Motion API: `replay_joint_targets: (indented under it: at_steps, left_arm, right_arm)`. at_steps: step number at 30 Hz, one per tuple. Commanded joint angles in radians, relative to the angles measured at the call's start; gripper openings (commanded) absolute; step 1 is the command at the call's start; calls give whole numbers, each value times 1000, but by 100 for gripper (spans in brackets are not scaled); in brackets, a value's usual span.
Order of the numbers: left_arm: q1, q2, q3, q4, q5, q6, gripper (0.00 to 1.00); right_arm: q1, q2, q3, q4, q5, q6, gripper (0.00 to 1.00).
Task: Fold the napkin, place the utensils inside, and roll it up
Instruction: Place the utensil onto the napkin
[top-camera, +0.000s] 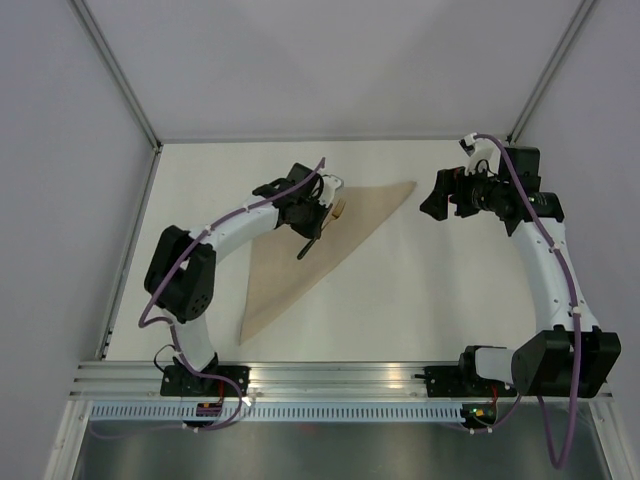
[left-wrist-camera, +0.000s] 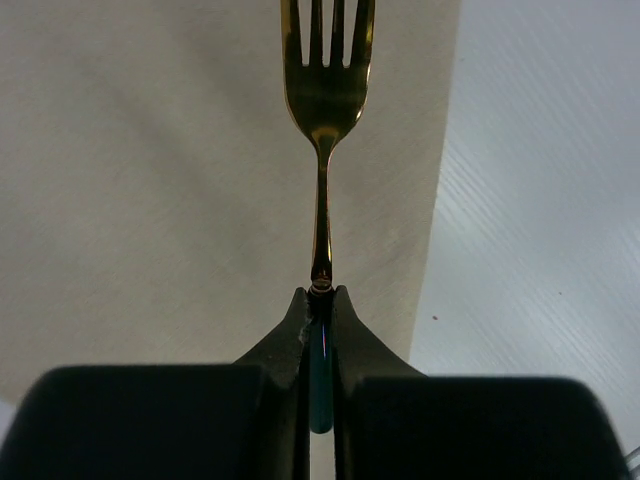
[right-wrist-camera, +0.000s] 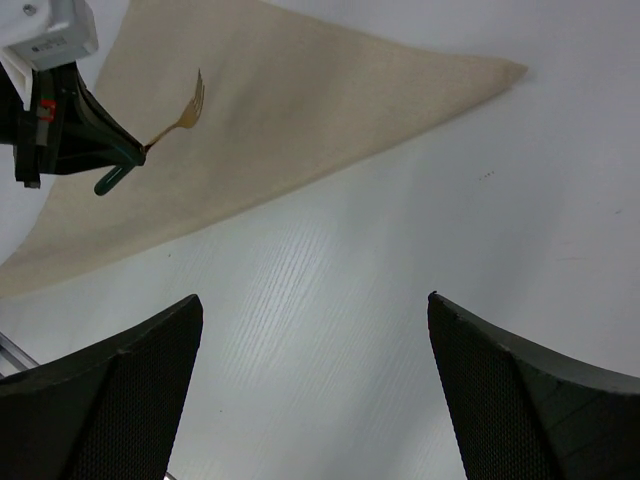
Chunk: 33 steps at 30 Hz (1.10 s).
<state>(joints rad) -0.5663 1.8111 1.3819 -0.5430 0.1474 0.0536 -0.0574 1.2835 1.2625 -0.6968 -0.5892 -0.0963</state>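
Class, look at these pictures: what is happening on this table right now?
The left claw is shut on a gold fork, holding it by the handle over the napkin, which lies folded into a triangle on the table. The right claw hangs open over bare table beside the napkin, holding nothing.

We see a white table (top-camera: 420, 290) boxed by pale grey walls (top-camera: 330, 60), an aluminium rail (top-camera: 330, 377) crossing the frame's bottom.
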Motion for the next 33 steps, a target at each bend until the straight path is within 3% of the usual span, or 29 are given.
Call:
replay_joint_targets:
  at_steps: [1,22,33]
  left_arm:
    - [-32,43,71,11,69,75,2]
    - [-113,232,114,5,104,-1,2]
    - [-118,243,126,5,89,-18,2]
  right_arm:
    - [-5,-29,-29,51,63,47,98]
    - [-5,-13,-57,60,81,33,98]
    - [-5,-12,-64,56,81,26,98]
